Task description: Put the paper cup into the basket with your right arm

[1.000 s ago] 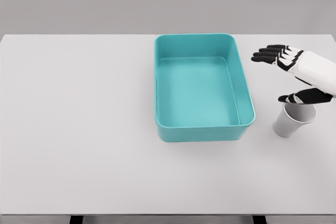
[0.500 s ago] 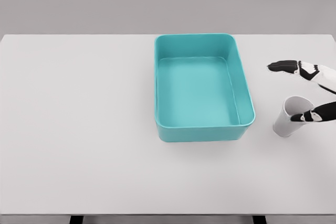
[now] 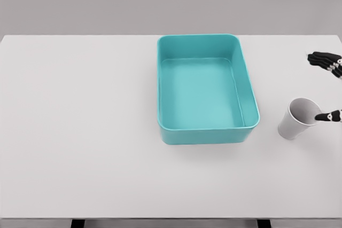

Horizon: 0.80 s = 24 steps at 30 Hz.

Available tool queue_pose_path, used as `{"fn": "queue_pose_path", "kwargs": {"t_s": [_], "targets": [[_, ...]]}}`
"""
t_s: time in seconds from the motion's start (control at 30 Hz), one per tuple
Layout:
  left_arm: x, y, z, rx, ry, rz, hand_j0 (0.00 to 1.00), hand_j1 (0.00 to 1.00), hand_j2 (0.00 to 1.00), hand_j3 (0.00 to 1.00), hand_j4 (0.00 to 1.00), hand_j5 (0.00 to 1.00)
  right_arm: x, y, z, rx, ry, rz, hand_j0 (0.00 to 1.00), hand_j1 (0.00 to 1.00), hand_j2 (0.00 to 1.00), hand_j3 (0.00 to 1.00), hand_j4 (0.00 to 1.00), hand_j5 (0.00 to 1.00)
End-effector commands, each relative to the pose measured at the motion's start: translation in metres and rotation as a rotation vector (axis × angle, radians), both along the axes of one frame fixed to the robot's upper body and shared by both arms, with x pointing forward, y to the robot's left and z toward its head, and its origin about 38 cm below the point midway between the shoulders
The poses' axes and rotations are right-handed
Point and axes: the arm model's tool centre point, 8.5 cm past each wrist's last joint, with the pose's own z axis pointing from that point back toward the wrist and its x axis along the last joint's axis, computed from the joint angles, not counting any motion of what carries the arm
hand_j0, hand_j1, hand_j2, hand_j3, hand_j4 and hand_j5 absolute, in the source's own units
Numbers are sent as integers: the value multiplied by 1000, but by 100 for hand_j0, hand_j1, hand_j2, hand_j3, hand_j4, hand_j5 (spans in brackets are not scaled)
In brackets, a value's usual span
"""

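— Left of the fingers point(image 3: 324, 58), what's there?
— First the white table point(image 3: 80, 132), then the teal basket point(image 3: 204, 88) well to their left, holding nothing.
— And the paper cup point(image 3: 298, 118)?
— Upright on the table, just right of the basket, its rim beside the thumb tip.
— The right hand point(image 3: 327, 86)?
— Mostly cut off by the edge; fingers and thumb spread apart, gripping nothing.

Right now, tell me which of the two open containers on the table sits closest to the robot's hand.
The white paper cup, right of the teal basket; the right hand has a fingertip at its rim.
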Motion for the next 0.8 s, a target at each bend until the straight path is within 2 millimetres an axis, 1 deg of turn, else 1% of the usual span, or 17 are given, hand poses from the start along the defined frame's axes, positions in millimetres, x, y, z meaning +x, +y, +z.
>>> {"fn": "queue_pose_path", "kwargs": {"t_s": [0.0, 0.1, 0.23, 0.37, 0.4, 0.5, 0.53, 0.57, 0.77], "targets": [[0, 0, 0, 0, 0, 0, 100, 100, 100, 100, 100, 100, 2, -14, -6, 20, 30, -48, 100, 100, 100, 100, 100, 100], [0, 0, 0, 0, 0, 0, 100, 100, 100, 100, 100, 100, -5, -18, -21, 16, 74, -58, 100, 100, 100, 100, 100, 100], [0, 0, 0, 0, 0, 0, 100, 100, 100, 100, 100, 100, -7, -22, -28, 2, 94, -71, 100, 100, 100, 100, 100, 100], [0, 0, 0, 0, 0, 0, 100, 100, 100, 100, 100, 100, -9, -39, -42, -1, 130, -124, 100, 100, 100, 100, 100, 100], [0, 0, 0, 0, 0, 0, 100, 100, 100, 100, 100, 100, -10, -41, -48, 1, 149, -134, 100, 100, 100, 100, 100, 100], [0, 0, 0, 0, 0, 0, 100, 100, 100, 100, 100, 100, -12, -38, -70, 73, 174, -163, 100, 100, 100, 100, 100, 100], [0, 0, 0, 0, 0, 0, 100, 100, 100, 100, 100, 100, -13, -43, -84, 108, 192, -205, 100, 100, 100, 100, 100, 100], [0, 0, 0, 0, 0, 0, 100, 100, 100, 100, 100, 100, -14, -43, -87, 114, 198, -211, 100, 100, 100, 100, 100, 100], [0, 0, 0, 0, 0, 0, 100, 100, 100, 100, 100, 100, -14, -43, -89, 137, 205, -215, 100, 100, 100, 100, 100, 100]]}}
